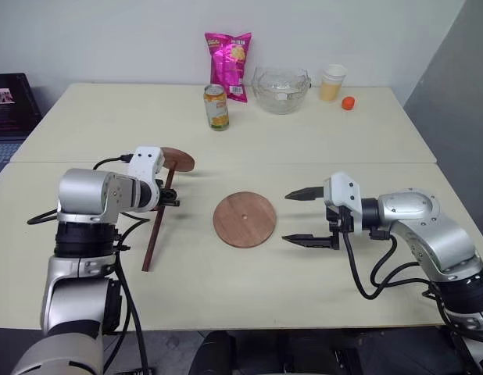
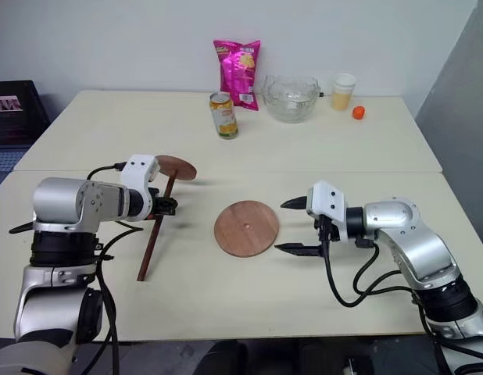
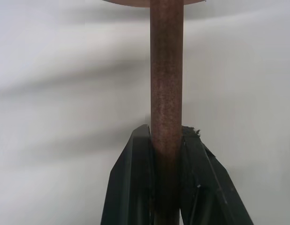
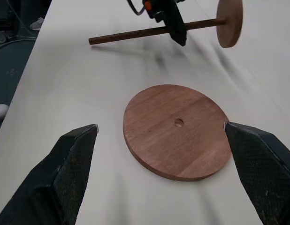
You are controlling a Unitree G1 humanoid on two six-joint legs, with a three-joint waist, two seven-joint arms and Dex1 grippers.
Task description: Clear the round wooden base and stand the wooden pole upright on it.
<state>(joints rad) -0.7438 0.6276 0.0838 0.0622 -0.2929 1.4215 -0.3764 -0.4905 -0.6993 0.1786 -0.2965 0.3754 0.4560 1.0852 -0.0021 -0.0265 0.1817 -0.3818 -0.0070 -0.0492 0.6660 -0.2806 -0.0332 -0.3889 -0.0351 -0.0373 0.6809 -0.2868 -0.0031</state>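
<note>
Counter: cream, round wooden base lying bare.
Left gripper: jaws clamped on wooden pole.
Right gripper: jaws wide, beside base.

- Head stereo pair looks forward and down over the tabletop.
- Left wrist view hugs the wooden pole.
- Right wrist view shares the round wooden base.

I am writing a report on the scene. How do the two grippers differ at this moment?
The left gripper is shut on the wooden pole; the right gripper is open and holds nothing. The left is beside the round wooden base, the right faces it. Both have black fingers.
</note>
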